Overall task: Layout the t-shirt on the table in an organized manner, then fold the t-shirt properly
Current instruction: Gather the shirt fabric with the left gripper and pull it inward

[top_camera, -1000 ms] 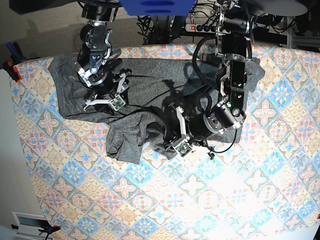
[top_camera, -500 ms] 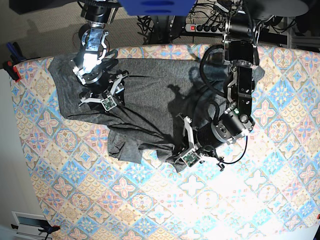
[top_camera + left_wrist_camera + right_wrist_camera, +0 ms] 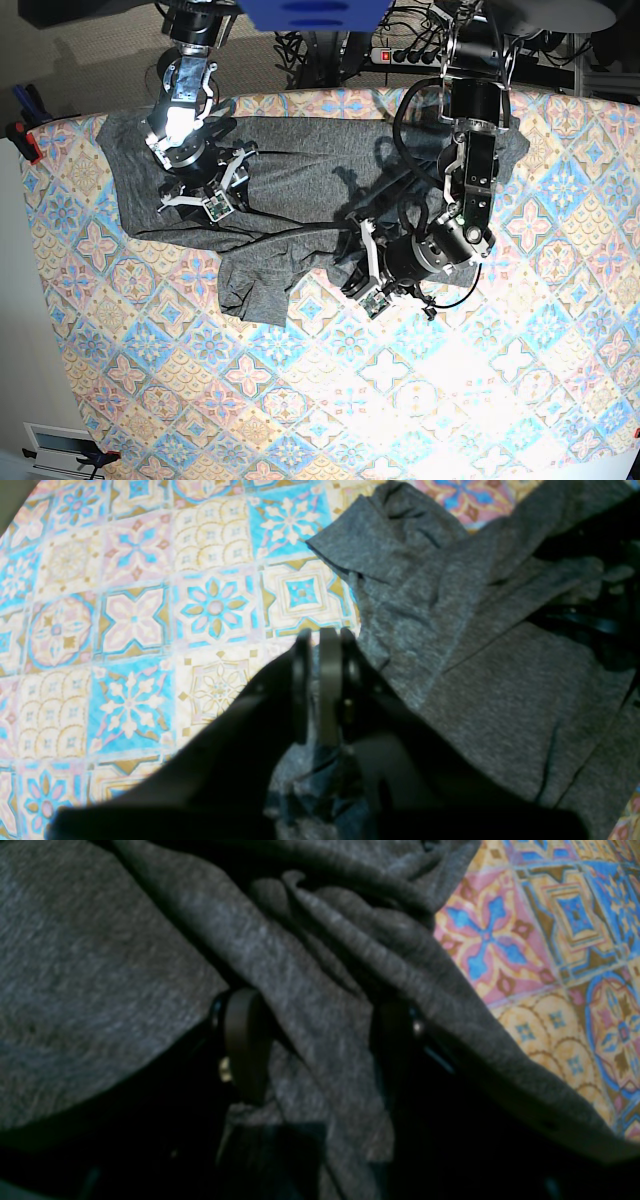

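Observation:
The dark-grey t-shirt point(image 3: 300, 170) lies crumpled across the far half of the table point(image 3: 400, 400), with a flap hanging toward the middle left. My left gripper point(image 3: 358, 280) sits at the shirt's near edge. In the left wrist view this gripper point(image 3: 322, 637) is shut, with bunched fabric inside it and the t-shirt point(image 3: 500, 680) spreading to the right over the table point(image 3: 125, 630). My right gripper point(image 3: 210, 190) rests on the shirt's far left part. In the right wrist view this gripper point(image 3: 320, 1010) is open, astride a fold of t-shirt point(image 3: 100, 965), with the table point(image 3: 550, 965) showing at right.
A red clamp point(image 3: 25, 140) grips the table's left edge. A power strip point(image 3: 405, 55) and cables lie behind the far edge. Patterned cloth is exposed across the near half and the right side.
My left gripper has moved only slightly and stays at the shirt's near edge. The right gripper shifted slightly and stays open.

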Controlling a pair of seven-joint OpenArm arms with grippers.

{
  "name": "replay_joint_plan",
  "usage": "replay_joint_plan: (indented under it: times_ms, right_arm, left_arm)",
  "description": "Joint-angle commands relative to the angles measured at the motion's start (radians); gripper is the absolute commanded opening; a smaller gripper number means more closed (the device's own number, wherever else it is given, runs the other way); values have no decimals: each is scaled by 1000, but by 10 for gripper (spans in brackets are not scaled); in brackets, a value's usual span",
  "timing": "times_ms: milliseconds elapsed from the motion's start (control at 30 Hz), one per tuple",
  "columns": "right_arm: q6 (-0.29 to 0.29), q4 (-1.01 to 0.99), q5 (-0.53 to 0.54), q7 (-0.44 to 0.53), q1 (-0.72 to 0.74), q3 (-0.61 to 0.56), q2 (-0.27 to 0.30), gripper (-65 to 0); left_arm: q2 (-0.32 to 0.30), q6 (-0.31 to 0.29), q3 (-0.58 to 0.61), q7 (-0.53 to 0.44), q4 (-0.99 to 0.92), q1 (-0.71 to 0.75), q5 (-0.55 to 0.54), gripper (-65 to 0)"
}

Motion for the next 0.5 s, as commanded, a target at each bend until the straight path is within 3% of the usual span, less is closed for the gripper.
replay_joint_plan:
  times_ms: [0, 167, 267, 367, 467]
  right_arm:
    - [-16, 2, -83, -92, -10, 12, 11, -330]
    - [-16, 2, -81, -92, -10, 12, 11, -330]
    - [-16, 2, -81, -92, -10, 12, 11, -330]
    - [-16, 2, -81, -92, -10, 12, 13, -330]
    - [-16, 2, -84, -92, -10, 12, 13, -330]
  left_arm:
    - [1, 6, -2, -19, 21, -21, 6, -620]
    - [1, 9, -10, -18, 78, 11, 93, -620]
    - [3, 9, -10, -18, 70, 17, 139, -588]
    - [4, 9, -11, -18, 16, 12, 159, -502]
    - [6, 7, -14, -22, -37, -11, 156, -359]
